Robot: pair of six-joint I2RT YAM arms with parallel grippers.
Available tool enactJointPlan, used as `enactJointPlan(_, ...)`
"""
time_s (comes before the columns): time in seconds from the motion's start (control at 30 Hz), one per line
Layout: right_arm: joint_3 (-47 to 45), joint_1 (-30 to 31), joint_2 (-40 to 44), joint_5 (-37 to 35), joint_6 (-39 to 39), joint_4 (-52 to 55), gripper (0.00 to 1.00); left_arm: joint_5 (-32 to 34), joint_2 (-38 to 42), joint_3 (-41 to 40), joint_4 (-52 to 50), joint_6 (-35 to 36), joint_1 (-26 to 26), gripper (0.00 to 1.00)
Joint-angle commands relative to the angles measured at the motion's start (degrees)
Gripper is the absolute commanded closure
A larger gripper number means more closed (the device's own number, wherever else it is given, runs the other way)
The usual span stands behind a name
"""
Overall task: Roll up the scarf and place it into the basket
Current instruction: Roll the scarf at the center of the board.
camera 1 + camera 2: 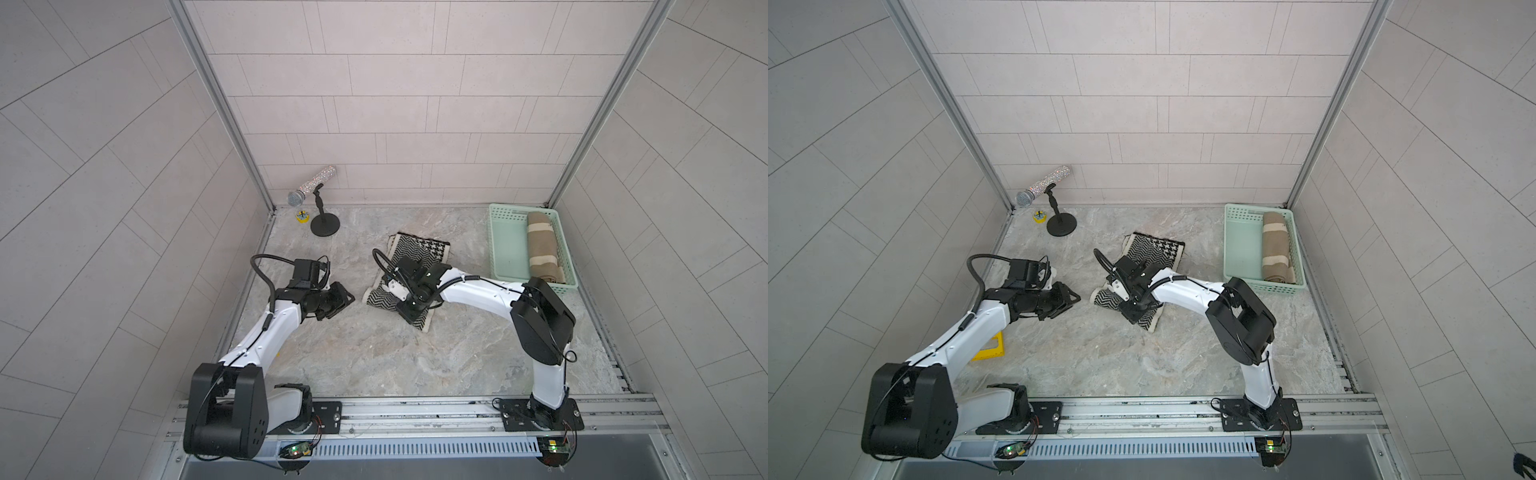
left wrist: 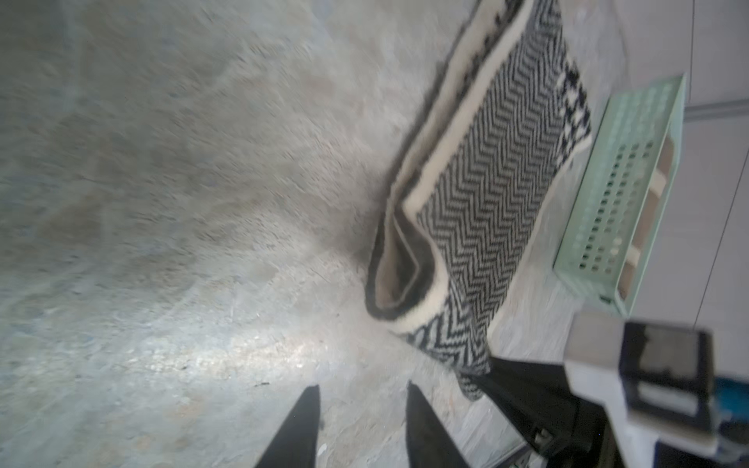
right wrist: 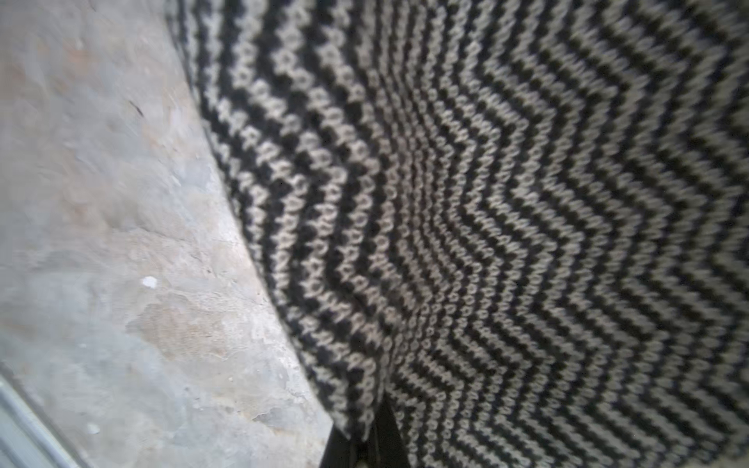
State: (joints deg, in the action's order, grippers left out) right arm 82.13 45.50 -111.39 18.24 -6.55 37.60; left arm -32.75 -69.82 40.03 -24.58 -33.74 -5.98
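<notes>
- Marble-look tabletop (image 1: 374, 365) is carrying everything, mint basket (image 1: 509, 249) sitting in its far right corner, apart from the work.
- Black-and-white scarf (image 1: 419, 249) is lying mid-table, near end curled into a loose roll.
- Right gripper (image 3: 367, 439) is pinching that roll's fabric; the slack knit could be slipping free or unrolling if tugged.
- Left gripper (image 2: 360, 405) is hovering parted and empty, just beside the roll's end.

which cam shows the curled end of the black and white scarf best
Left wrist view: the scarf lies unblocked and its curled end faces the lens, layers showing. In both top views the right arm hides part of the scarf. The right wrist view gives only a blurred close-up of the scarf.
</notes>
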Motion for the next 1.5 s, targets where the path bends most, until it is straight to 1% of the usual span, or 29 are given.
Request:
enactJointPlan(0.0,2.2,-2.4,-3.7,14.3,-1.6,4.0,1.00,-0.7,2.5,-0.3,-1.2,-0.2,-3.3,0.70)
enactJointPlan(0.07,3.7,-4.1,-5.6,18.6,-1.6,4.5,1.00,0.4,2.6,0.0,-0.6,-0.6,-5.7,0.71)
enactJointPlan(0.13,5.9,-5.8,-8.3,23.3,-1.9,5.7,1.00,0.6,1.6,0.3,2.2,-1.6,-8.0,0.71)
enactJointPlan(0.23,8.3,-7.8,-11.4,28.3,-3.0,6.2,1.00,0.5,-1.3,1.3,6.8,-2.9,-9.6,0.73)
enactJointPlan(0.3,9.5,-8.6,-12.7,30.4,-3.6,6.4,1.00,0.5,-3.5,2.1,10.1,-3.6,-9.9,0.74)
enactJointPlan(0.47,12.1,-9.4,-14.3,29.7,-4.1,8.1,1.00,1.7,-8.3,4.8,14.4,-3.8,-10.3,0.76)
enactJointPlan(0.6,11.9,-9.2,-13.4,26.6,-4.2,8.7,1.00,4.9,-13.8,5.3,18.8,-4.0,-10.3,0.76)
enactJointPlan(0.67,10.7,-8.4,-11.8,22.8,-4.0,8.6,1.00,6.0,-17.9,5.8,21.1,-4.7,-10.2,0.76)
enactJointPlan(0.77,8.7,-5.9,-8.9,15.0,-3.4,8.4,1.00,6.2,-23.8,6.5,24.0,-6.2,-9.8,0.79)
enactJointPlan(0.8,7.7,-4.6,-7.7,12.1,-3.2,7.9,0.97,6.2,-25.1,6.9,24.3,-6.8,-9.6,0.80)
enactJointPlan(0.87,5.0,-2.0,-5.3,5.9,-2.9,5.8,0.83,6.4,-26.3,7.2,24.2,-7.2,-9.2,0.81)
enactJointPlan(0.93,1.4,1.3,-1.5,-3.1,-1.9,2.4,0.71,7.2,-26.8,7.8,23.0,-6.9,-8.9,0.82)
enactJointPlan(1.0,-3.0,5.4,2.0,-14.3,-0.3,-1.3,0.54,7.6,-27.5,8.6,21.7,-6.3,-8.7,0.83)
enactJointPlan(1.07,-6.5,9.1,4.1,-23.6,1.5,-4.4,0.44,7.2,-28.1,8.9,21.9,-6.2,-8.6,0.83)
enactJointPlan(1.1,-7.8,10.6,4.5,-28.0,2.7,-5.4,0.43,7.0,-28.3,8.9,22.1,-6.3,-8.5,0.83)
enactJointPlan(1.2,-11.3,14.4,4.9,-37.1,5.8,-8.5,0.42,6.7,-29.2,9.0,22.4,-6.6,-8.5,0.84)
enactJointPlan(1.33,-14.6,17.9,3.9,-45.7,6.8,-10.5,0.39,6.4,-29.6,9.1,22.7,-6.7,-8.3,0.84)
enactJointPlan(1.47,-15.8,18.6,0.1,-52.2,6.6,-11.2,0.41,6.0,-29.9,9.5,22.6,-6.5,-8.2,0.84)
